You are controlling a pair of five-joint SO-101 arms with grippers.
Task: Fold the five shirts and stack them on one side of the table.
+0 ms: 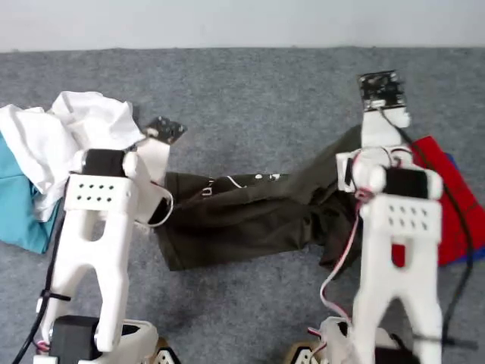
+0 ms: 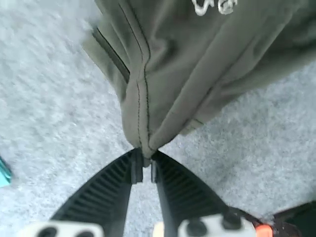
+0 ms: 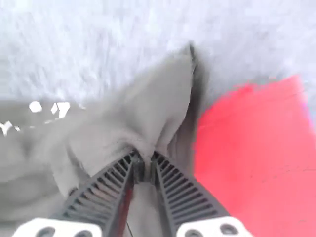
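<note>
Olive shirt (image 1: 250,220) is pinched at both ends, left gripper (image 2: 143,162) clenched on a seamed edge, right gripper (image 3: 144,164) clenched on the end next to the red shirt (image 3: 247,148), long axis running arm to arm across the table (image 1: 265,98); wrist views confirm grips, high view adds one white shirt (image 1: 76,129) heaped at the left.

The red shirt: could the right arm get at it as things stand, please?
Probably not yet: the right gripper is shut on the olive shirt. The red shirt lies close beside it, uncovered there.
</note>
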